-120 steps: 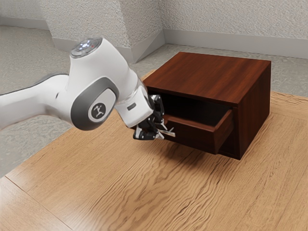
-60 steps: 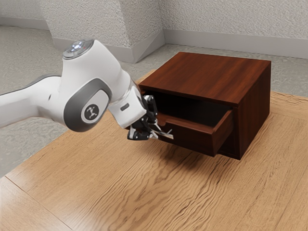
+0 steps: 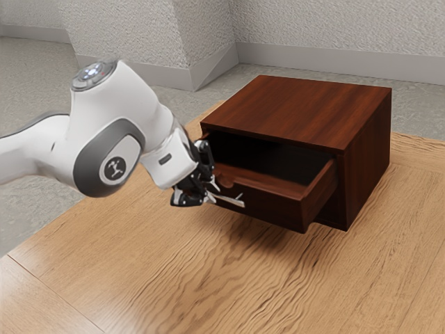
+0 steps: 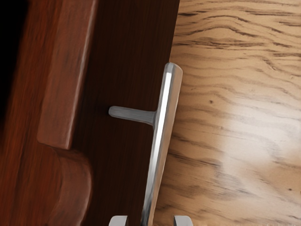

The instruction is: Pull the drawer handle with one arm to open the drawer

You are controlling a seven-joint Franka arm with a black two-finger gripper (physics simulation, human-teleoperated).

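Drawer (image 3: pixel 274 200) and cabinet (image 3: pixel 306 111) sat on the wooden table (image 3: pixel 208 285), toward the exterior view's right, and the drawer stood partly out of the dark cabinet's opening, its front pushed forward toward the exterior view's left with the hollow inside showing behind it. My arm (image 3: pixel 111 149) came in from the exterior view's left, and my gripper (image 3: pixel 200 197) sat right at the silver handle (image 3: pixel 231 201) on the drawer front, low and close above the tabletop. Whether my hand was clamped on that handle or merely set around it, I could not tell. From my wrist camera the handle (image 4: pixel 162 141) appeared as a slim metal bar running along the dark drawer front (image 4: pixel 127 56), held off it by a short post (image 4: pixel 131 114), and it ran on under my hand. Beyond the bar lay the pale grain of the table (image 4: pixel 235 117). On the other side of the bar, past the drawer front, I saw the reddish wood of the drawer's top edge (image 4: pixel 61 94) and the shadow inside the cabinet.
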